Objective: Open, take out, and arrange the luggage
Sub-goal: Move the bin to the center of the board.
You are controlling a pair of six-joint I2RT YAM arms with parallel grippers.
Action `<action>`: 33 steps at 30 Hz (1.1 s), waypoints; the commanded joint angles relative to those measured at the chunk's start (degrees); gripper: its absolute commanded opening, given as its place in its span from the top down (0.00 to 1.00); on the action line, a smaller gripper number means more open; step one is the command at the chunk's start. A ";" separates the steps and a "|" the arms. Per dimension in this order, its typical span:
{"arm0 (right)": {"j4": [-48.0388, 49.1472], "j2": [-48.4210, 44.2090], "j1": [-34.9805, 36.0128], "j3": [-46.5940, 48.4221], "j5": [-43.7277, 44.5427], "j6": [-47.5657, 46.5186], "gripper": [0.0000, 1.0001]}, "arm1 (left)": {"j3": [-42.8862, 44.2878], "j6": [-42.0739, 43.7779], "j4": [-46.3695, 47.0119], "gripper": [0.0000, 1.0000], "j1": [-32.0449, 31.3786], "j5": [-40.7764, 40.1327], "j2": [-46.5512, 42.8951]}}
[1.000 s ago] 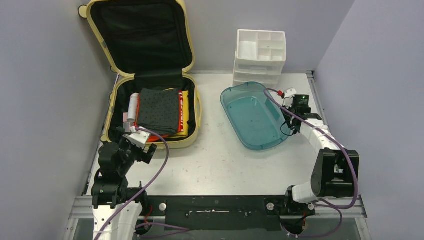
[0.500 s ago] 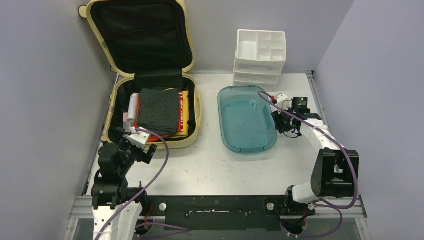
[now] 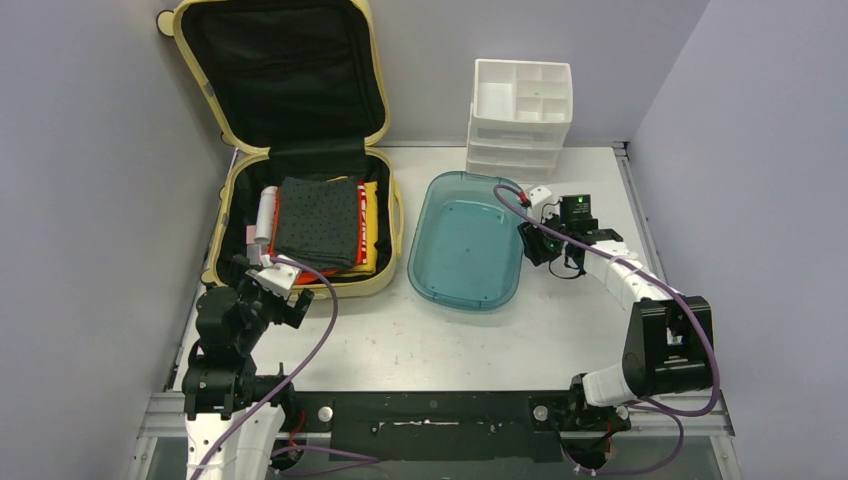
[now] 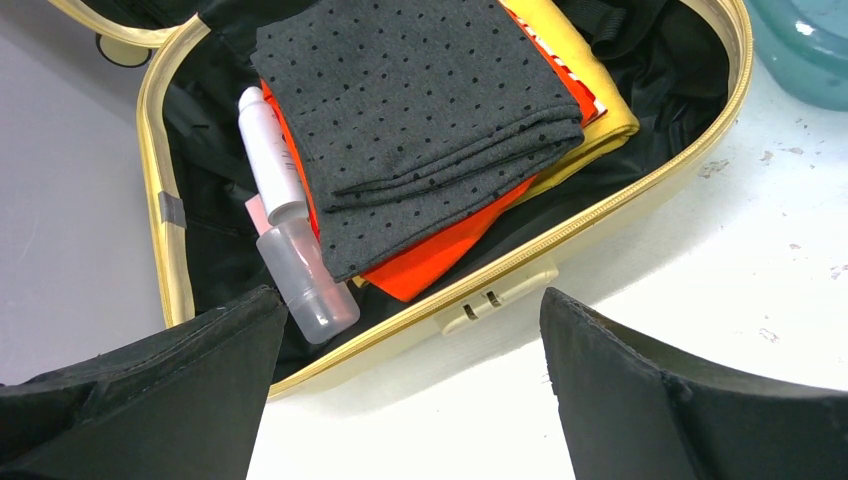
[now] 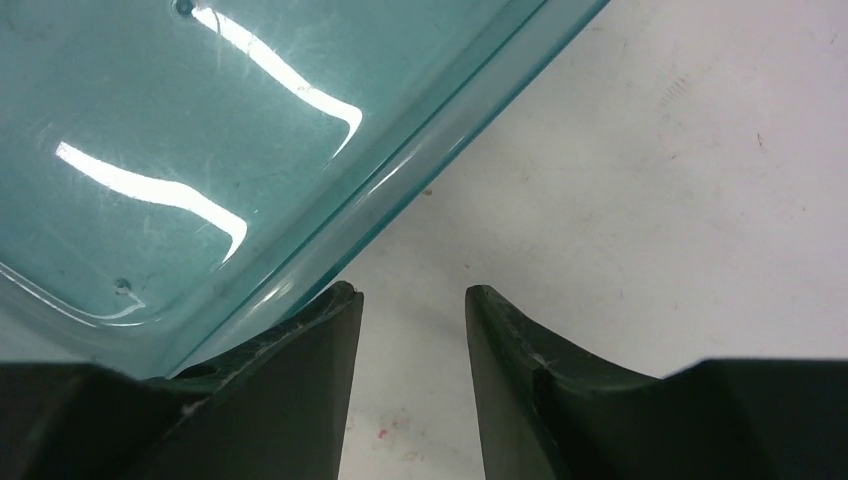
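a: found the luggage (image 3: 285, 80)?
b: yes. upper left of the top view, pale yellow, close to the left wall. open like a book, with the lower shell flat on the table (image 3: 440, 330) and the lid standing up behind it, black lining toward the camera.
a: pointing which way?
b: long axis up and down the frame. hinge across the middle, a wheel (image 3: 165, 20) at the lid's top left corner, latch (image 4: 497, 300) on the near rim toward the bottom of the frame.
a: inside?
b: in the lower shell, a folded grey dotted cloth (image 4: 420, 110) on top of orange cloth (image 4: 430, 265) and yellow cloth (image 4: 600, 110). left of the stack, a white tube (image 4: 270, 150) and a clear bottle (image 4: 310, 285), end to end along that same axis.
a: and the left gripper (image 3: 258, 270)?
b: at the shell's near left corner, fingers spread wide, nothing between them.
a: further right?
b: teal tray (image 3: 465, 250) at frame centre, just beside the luggage's right side; touching or not, cannot tell. above it, a white drawer organizer (image 3: 520, 115) at the back wall.
a: right gripper (image 3: 532, 240)?
b: at the tray's right rim. fingers partly apart, only bare table in the gap. in the wrist view, the finger on the left (image 5: 290, 380) right at the rim; actual contact hard to tell.
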 commanded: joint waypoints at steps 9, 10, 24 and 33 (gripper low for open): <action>11.11 4.35 5.63 2.76 10.40 5.24 0.50 | 0.86 0.47 0.72 0.03 0.31 0.50 0.46; 11.05 5.06 6.18 3.45 12.54 5.02 0.49 | 0.86 0.46 0.74 0.03 0.35 0.49 0.55; 11.05 16.99 6.08 16.31 14.66 6.64 0.48 | 1.04 0.54 0.57 0.03 2.26 0.48 1.36; 10.43 20.98 6.59 22.05 6.52 9.78 0.47 | 1.02 0.56 0.55 0.03 2.14 0.41 1.45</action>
